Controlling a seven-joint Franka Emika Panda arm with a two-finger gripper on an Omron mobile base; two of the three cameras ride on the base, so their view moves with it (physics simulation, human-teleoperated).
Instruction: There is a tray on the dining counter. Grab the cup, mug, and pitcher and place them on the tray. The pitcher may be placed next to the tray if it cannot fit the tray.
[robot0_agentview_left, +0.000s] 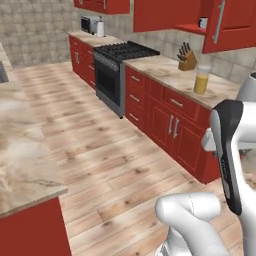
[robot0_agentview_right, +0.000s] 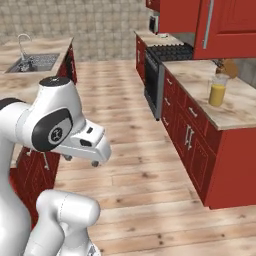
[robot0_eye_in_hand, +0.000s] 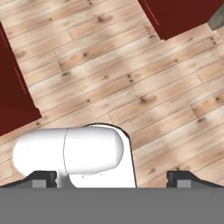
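While the arm stood folded up over its base, the gripper (robot0_eye_in_hand: 112, 180) pointed straight down at the wood floor (robot0_eye_in_hand: 131, 83), jaws spread wide, nothing btwn them. Fingertips (robot0_eye_in_hand: 43, 179) sat far apart at the bottom of the hand view, w/ plank floor below and dark red cabinet sides at the edges.

Closest on the left was the dining counter (robot0_agentview_left: 22, 160), marble top on a red base; farther along it, a sink (robot0_agentview_right: 32, 62) w/ a tap. Couldn't see the tray, cup or mug anywhere on the part in view.

Across the aisle, on the right, ran the wall counter (robot0_agentview_left: 170, 75) over red cabinets. The pitcher (robot0_agentview_left: 201, 79) stood upright on it, orange-yellow liquid inside, near the front edge, well apart from the gripper. Just behind it sat a knife block (robot0_agentview_left: 186, 57). Farther along came the stove (robot0_agentview_left: 122, 50), then a microwave (robot0_agentview_left: 90, 24) in the far corner by the tiled wall.
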